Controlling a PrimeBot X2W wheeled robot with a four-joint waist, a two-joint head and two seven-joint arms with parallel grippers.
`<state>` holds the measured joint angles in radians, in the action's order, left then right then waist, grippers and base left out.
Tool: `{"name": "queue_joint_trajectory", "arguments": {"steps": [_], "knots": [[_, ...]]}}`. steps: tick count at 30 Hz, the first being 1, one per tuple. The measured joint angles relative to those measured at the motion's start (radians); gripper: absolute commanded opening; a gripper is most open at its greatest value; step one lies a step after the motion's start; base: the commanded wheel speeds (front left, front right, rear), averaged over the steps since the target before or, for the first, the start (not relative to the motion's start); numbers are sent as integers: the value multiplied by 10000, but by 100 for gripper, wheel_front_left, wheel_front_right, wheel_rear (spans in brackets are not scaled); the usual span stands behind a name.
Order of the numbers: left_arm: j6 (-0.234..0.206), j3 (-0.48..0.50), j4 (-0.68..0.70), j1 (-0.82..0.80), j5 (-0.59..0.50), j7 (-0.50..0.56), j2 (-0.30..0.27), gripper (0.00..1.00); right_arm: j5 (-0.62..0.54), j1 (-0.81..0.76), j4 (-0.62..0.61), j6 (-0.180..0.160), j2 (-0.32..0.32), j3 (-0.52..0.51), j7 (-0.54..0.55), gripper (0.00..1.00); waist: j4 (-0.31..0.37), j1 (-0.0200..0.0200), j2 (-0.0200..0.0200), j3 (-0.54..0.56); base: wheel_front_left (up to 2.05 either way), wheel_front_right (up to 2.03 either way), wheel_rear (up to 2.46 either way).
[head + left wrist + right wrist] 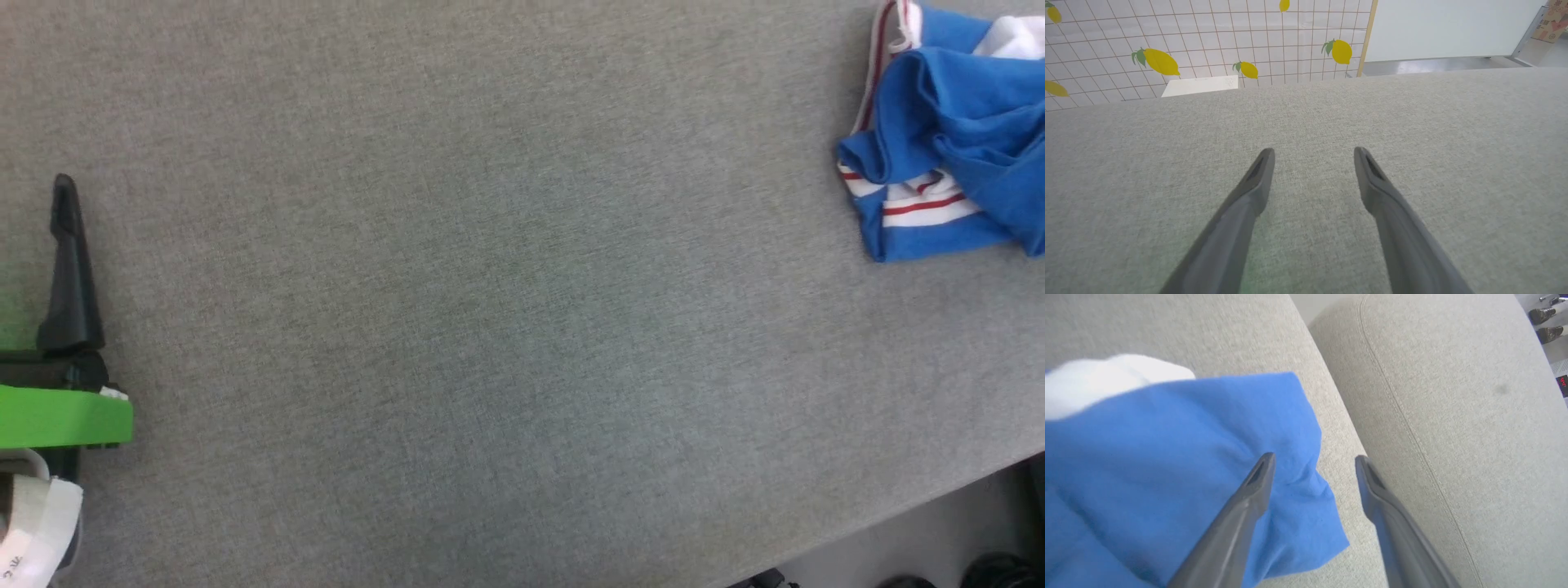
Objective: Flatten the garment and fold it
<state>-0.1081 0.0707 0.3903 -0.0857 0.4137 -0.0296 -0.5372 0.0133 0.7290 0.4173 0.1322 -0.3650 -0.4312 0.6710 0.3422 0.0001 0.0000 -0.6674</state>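
Garment (pixel 947 147) is seen crumpled at the far right of the grey fabric worktop (pixel 490 286). Right tool (pixel 1314 459) is spread wide over its blue cloth, nothing gripped. Left tool (pixel 1314 152) is spread wide above bare worktop, near left.

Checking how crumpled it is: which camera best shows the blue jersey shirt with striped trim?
The head view: the crumpled royal-blue jersey shirt shows folds and striped trim, though cropped at the edge. Right wrist view: a close, plain blue fold. Left wrist view faces grey upholstery.
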Motion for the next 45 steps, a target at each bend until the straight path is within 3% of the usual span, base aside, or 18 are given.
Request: {"name": "queue_joint_trajectory", "arguments": {"steps": [6, 14, 22, 32, 39, 45], "knots": [[2, -295, -587, 1, 105, -380, 345, 100, 696, 791, -301, 0, -75, 222, -1390, 100, 60, 0, 0, 653, 0, 0, 0], [4, -602, -1628, 8, 299, -1091, 989, 100, 1774, 1516, -715, -2, -203, 1421, -3475, 100, -23, -1, 0, 1920, 0, 0, 0], [4, -782, -2566, 124, 619, -1695, 1578, 100, 2550, 1446, -1492, -2, 871, 2535, -5329, 100, -345, -2, 0, 3419, 0, 0, 0], [36, -1032, -3283, 256, 706, -2025, 2201, 100, 2773, -317, -2661, -4, 2251, 2984, -7179, 100, -1206, -3, 0, 5005, 0, 0, 0], [163, -1287, -3680, 277, 706, -2115, 2435, 100, 2566, -2060, -3469, -4, 2800, 2746, -8408, 100, -2128, -3, 0, 5679, 0, 0, 0], [203, -1475, -3898, 463, 704, -2186, 2587, 100, 2391, -3452, -3879, -4, 3041, 2667, -8838, 100, -2729, -3, 0, 6252, 0, 0, 0]]}}
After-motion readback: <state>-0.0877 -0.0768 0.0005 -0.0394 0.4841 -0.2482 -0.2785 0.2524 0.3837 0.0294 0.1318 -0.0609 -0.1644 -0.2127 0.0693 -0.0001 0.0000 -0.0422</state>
